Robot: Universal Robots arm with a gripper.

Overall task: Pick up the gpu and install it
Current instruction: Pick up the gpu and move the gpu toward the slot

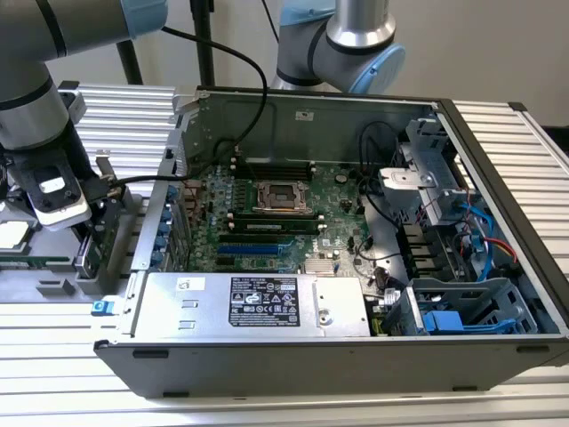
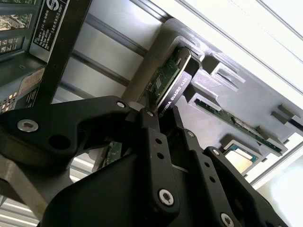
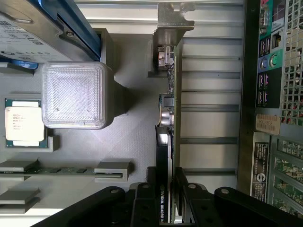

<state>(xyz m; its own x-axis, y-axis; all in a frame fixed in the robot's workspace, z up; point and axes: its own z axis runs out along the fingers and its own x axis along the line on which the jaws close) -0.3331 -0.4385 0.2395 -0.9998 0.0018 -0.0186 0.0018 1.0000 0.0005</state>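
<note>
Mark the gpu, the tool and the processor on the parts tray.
gpu (image 3: 163,150): first wrist view, black cooler edge.
tool (image 3: 166,176): first wrist view, midway between fingertips.
processor (image 3: 24,124): first wrist view, metal lid.

From the exterior view we look down at a slant over one long side of the open computer case (image 1: 293,360). We stand far enough back to take in the whole motherboard (image 1: 213,205) and the arm (image 1: 36,98) at the exterior view's left. In both wrist views we sit close behind the gripper (image 3: 166,182), looking along it at the gpu (image 3: 164,151) on edge in its gray holder (image 3: 137,142); the two share the gpu, the holder, a processor chip (image 3: 24,123) and the case's outer wall.
</note>
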